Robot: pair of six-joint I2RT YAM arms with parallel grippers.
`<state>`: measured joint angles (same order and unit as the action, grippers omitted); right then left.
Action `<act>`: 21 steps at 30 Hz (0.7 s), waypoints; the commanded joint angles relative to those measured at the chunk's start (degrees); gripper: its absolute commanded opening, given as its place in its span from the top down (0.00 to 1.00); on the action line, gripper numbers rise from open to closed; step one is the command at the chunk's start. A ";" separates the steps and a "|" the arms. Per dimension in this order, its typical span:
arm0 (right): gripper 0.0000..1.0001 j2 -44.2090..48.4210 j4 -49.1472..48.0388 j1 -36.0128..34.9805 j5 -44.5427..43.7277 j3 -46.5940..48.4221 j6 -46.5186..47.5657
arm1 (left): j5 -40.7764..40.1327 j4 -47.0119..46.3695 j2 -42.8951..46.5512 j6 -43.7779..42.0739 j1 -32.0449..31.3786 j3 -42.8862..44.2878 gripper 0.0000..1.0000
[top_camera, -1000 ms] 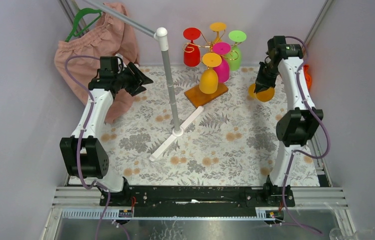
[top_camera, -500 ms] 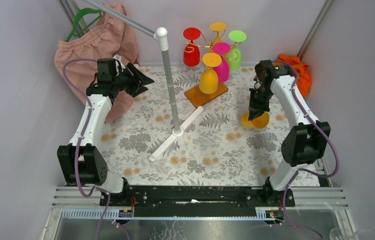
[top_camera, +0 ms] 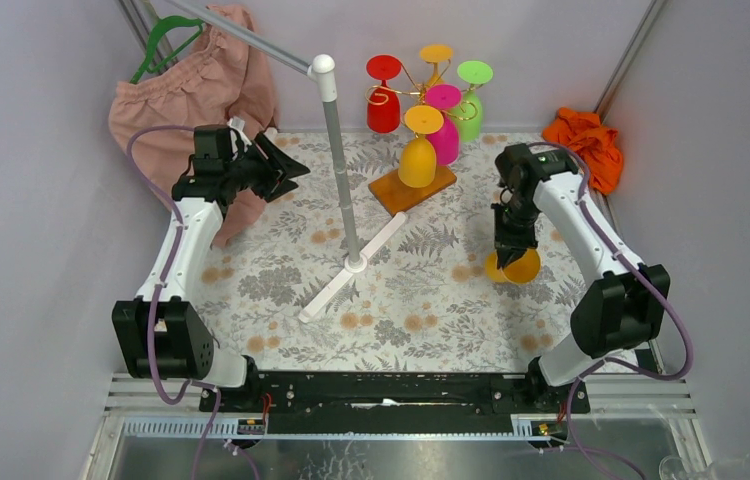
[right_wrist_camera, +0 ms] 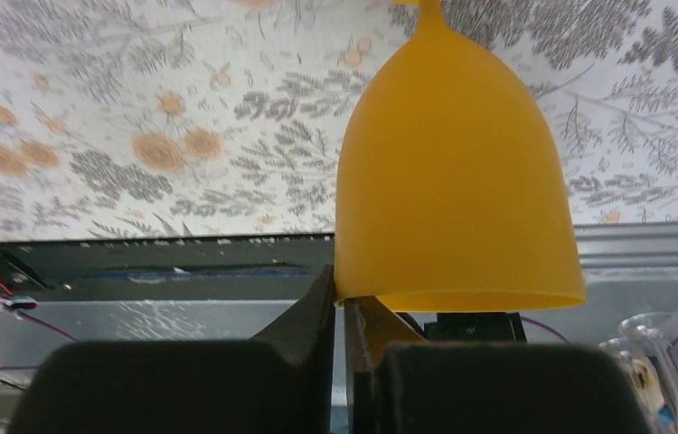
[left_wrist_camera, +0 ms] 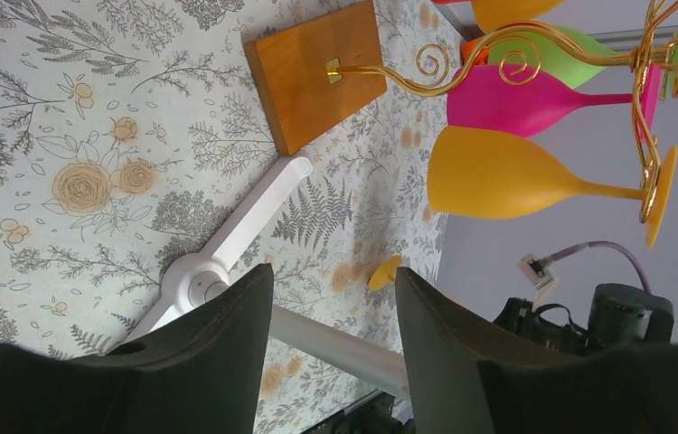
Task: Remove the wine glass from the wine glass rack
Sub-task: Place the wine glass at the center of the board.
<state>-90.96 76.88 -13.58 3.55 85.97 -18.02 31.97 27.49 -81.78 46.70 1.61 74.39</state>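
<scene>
Six glasses (top_camera: pixel 418 160), one rack (top_camera: pixel 411 188), one stand (top_camera: pixel 339 150), two cloths (top_camera: pixel 583 135)

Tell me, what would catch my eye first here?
The gold rack at the far middle, hung with bright upside-down glasses. Next, the right gripper pinching an orange glass by its rim at the right of the flowered table. A pink garment hangs far left.

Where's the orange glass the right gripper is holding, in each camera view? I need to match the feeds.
Top external: the orange glass is right of centre, hanging under the right gripper.
Left wrist: a small orange sliver, low and just right of centre; probably the same glass.
Right wrist: its bowl fills the centre, rim pinched.
Shared landmark: the floral cloth.
</scene>
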 commanded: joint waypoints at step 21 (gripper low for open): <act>1.00 5.56 7.40 -19.15 7.98 -11.99 -2.48 | 3.93 -8.59 1.07 2.57 0.74 -6.92 0.41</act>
<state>-86.00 82.11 -31.81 9.19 76.16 -20.40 34.68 22.55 -81.03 49.06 1.69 68.45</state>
